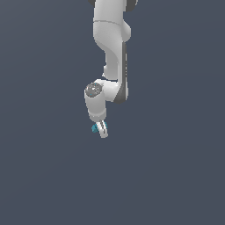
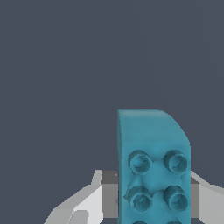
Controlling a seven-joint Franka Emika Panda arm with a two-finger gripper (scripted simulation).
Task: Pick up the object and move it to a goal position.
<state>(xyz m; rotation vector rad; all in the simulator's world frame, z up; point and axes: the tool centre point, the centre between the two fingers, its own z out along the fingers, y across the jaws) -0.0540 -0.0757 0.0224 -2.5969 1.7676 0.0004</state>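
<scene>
The object is a small teal-blue block point(image 1: 94, 128) with round holes on one face. In the exterior view it shows as a tiny teal patch at the tip of the white arm, mostly hidden by the fingers. My gripper point(image 1: 101, 129) points down and is shut on it. In the wrist view the block point(image 2: 153, 166) fills the space between my two grey-white fingers point(image 2: 81, 205), which press on its sides, and it sticks out past them. The block is held in the air above the plain dark grey surface.
Only the white arm point(image 1: 112, 52) coming down from the top of the exterior view and a plain dark grey ground point(image 1: 176, 176) are visible. No goal marker shows in either view.
</scene>
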